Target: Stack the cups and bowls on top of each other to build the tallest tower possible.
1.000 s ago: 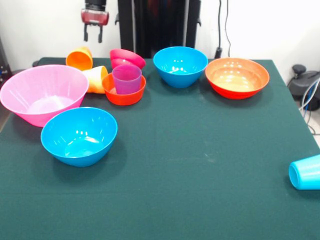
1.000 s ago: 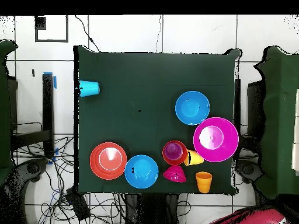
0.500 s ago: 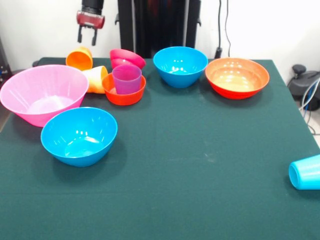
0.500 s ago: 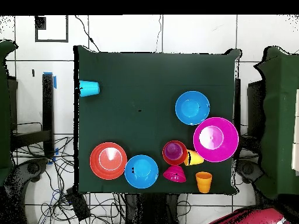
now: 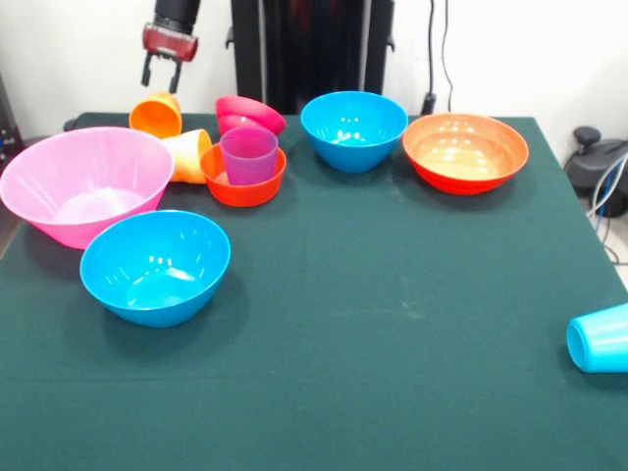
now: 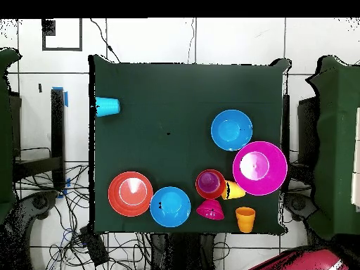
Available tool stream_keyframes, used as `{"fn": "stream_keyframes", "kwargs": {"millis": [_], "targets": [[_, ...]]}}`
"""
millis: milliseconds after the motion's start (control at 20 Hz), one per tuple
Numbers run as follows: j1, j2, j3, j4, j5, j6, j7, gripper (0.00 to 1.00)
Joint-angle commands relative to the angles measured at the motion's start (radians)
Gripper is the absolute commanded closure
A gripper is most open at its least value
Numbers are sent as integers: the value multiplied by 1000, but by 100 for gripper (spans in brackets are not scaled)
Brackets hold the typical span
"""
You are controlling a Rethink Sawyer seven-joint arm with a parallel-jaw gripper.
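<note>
Hovering above orange cup (image 5: 157, 114), claw (image 5: 161, 77) hangs open, empty, prongs apart. Purple cup (image 5: 248, 154) sits upright inside small orange bowl (image 5: 242, 183) on green surface (image 5: 392, 314); light blue cup (image 5: 599, 339) lies well apart.

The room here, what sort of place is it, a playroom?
More likely a robot test lab. A robot claw hangs over a table covered in green cloth, plastic bowls and cups are laid out, and loose cables trail over the tiled floor.

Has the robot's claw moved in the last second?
Yes. The gripper has drifted left and slightly down in the front view, now hanging above the orange cup, which stayed put.
</note>
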Motion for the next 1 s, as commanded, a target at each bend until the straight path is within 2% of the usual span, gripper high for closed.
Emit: {"fn": "stream_keyframes", "kwargs": {"millis": [50,700,1000], "targets": [[81,210,250,143,-106,0,104,0],[42,248,265,129,-148,-13,183,0],[-37,315,247,148,-85,-93,192,0]]}}
